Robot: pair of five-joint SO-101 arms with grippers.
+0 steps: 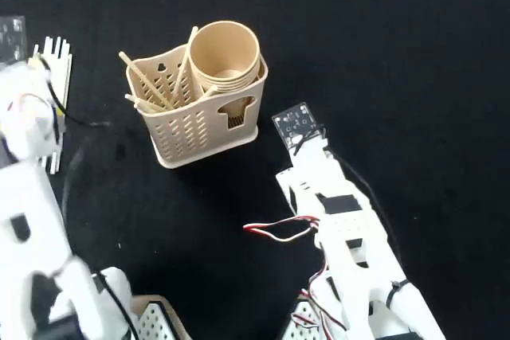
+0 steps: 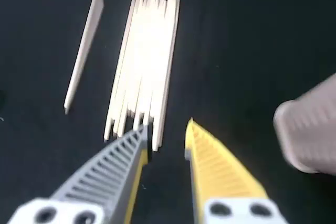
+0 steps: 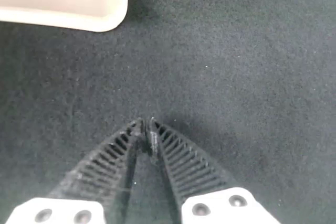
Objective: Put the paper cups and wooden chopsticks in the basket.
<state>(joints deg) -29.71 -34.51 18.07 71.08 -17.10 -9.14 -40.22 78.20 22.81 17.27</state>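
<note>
A beige slotted basket (image 1: 185, 134) stands on the black table and holds stacked paper cups (image 1: 225, 55) and a few wooden chopsticks (image 1: 148, 84). At the table's left edge lies a bundle of loose chopsticks (image 1: 56, 65) (image 2: 146, 61), with a single one (image 2: 84, 45) apart beside it. My left gripper (image 2: 167, 129) hovers part open well above the near ends of that bundle, nothing between its fingers. My right gripper (image 3: 145, 125) is shut and empty above bare cloth, a short way from the basket's corner (image 3: 100, 9). The right arm (image 1: 335, 220) lies right of the basket.
The left arm's white body (image 1: 32, 220) fills the table's left side. Red and white wires (image 1: 279, 228) loop off the right arm. White perforated parts (image 1: 151, 320) sit at the front edge. Cables run along the back edge.
</note>
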